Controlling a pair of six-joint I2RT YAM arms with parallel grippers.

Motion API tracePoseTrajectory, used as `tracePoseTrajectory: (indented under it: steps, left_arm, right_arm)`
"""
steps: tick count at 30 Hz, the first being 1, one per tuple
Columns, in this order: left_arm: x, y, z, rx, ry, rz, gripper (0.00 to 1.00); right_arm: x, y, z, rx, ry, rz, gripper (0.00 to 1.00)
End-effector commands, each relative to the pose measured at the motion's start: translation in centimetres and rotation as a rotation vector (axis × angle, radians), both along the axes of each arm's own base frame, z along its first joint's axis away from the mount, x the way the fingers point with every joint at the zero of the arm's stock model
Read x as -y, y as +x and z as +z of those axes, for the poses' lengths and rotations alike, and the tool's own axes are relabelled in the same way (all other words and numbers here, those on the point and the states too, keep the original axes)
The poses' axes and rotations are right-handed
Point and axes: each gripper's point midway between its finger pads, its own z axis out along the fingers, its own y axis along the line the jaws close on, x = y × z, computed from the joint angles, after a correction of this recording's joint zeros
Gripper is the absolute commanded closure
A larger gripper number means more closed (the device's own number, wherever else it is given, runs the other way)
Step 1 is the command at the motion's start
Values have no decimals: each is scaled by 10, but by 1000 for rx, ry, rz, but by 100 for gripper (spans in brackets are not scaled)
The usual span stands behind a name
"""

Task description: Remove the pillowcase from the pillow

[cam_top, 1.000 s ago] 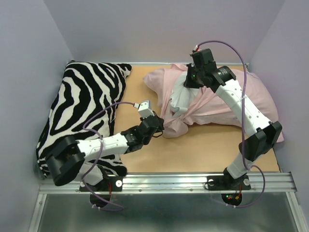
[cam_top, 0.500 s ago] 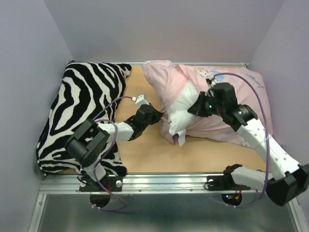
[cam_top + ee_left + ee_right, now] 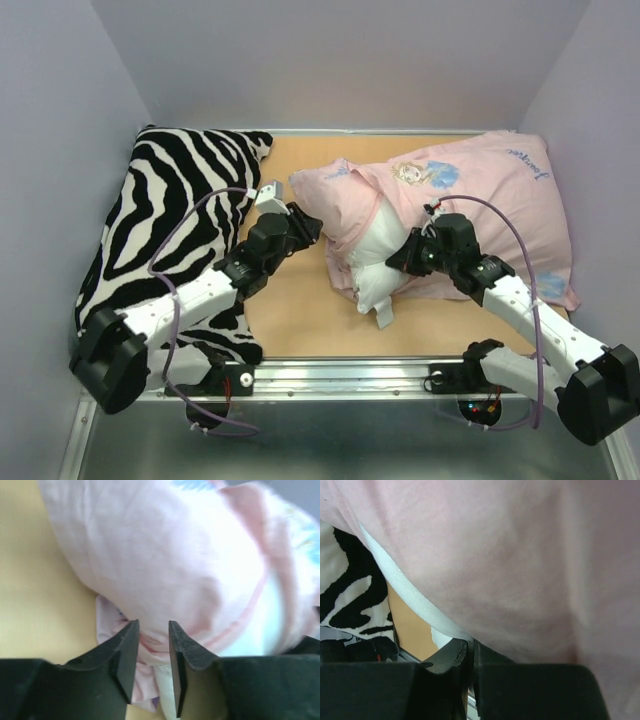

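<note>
Two grippers sit at the open end of the pink bundle, one on each side.

Left gripper (image 3: 303, 222): jaws slightly apart, released. In the wrist view the pillowcase (image 3: 480, 185) lies just ahead of the fingertips (image 3: 127, 650), with pink fabric visible through the gap. The zebra pillow (image 3: 170, 210) lies behind and to the left of this gripper, apart from its tips.

Right gripper (image 3: 398, 263): jaws clenched, tips pressed together right where pink fabric meets white. Cannot tell which layer is pinched.

The pillow (image 3: 372, 268) bulges out of the cover just left of the right gripper, between the two grippers. Most of it is inside the cover. Its tag (image 3: 385, 318) points toward the near edge.

The rest of the pillowcase spreads behind and to the right of the right gripper, princess print up, on the table (image 3: 300, 310).
</note>
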Motion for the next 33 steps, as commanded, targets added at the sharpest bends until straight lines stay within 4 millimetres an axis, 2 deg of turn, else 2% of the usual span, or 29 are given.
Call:
tracePoseTrajectory:
  steps: [1, 2, 3, 4, 5, 9, 11, 13, 16, 19, 21, 22, 24, 26, 28, 29, 32, 33]
  left_arm:
    - [-8, -6, 27, 87, 62, -25, 56]
    - [-2, -2, 43, 115, 54, -39, 56]
    - [1, 2, 47, 128, 77, -53, 55]
    - [9, 6, 39, 111, 103, -72, 54]
    - [17, 12, 52, 131, 102, -84, 53]
    - [39, 22, 54, 146, 145, -119, 45]
    - [46, 24, 58, 164, 140, -134, 38]
    - [51, 26, 62, 177, 134, -144, 38]
    - [54, 35, 50, 140, 183, -129, 39]
    - [47, 41, 39, 101, 222, -80, 45]
    - [41, 49, 40, 105, 236, -28, 60]
    - [38, 54, 38, 104, 244, -10, 80]
    - [38, 62, 46, 112, 238, 0, 99]
    - [34, 71, 46, 108, 252, 21, 100]
    - [21, 80, 46, 97, 263, 69, 100]
    - [4, 92, 47, 92, 263, 120, 100]
    - [-24, 112, 42, 71, 256, 194, 100]
    - [-50, 125, 39, 57, 254, 258, 100]
  right_arm:
    - [10, 15, -5, 14, -58, -54, 99]
    - [10, 16, -4, 14, -56, -53, 99]
    - [10, 16, -4, 14, -56, -57, 99]
    - [10, 18, -2, 19, -53, -59, 99]
    - [9, 18, 1, 25, -51, -59, 100]
    - [9, 20, 5, 34, -46, -65, 100]
    - [9, 20, 4, 32, -48, -65, 99]
    - [9, 20, 2, 25, -49, -66, 99]
    - [9, 21, 4, 27, -47, -69, 99]
    - [8, 22, 10, 37, -40, -69, 100]
    - [9, 23, 20, 54, -37, -74, 99]
    - [10, 21, 25, 64, -35, -75, 99]
    - [13, 21, 32, 75, -40, -85, 99]
    - [16, 20, 40, 90, -44, -95, 100]
    - [17, 20, 47, 102, -40, -100, 100]
    - [20, 18, 53, 114, -38, -107, 99]
    - [28, 16, 60, 131, -53, -141, 100]
    - [30, 16, 63, 138, -56, -150, 100]
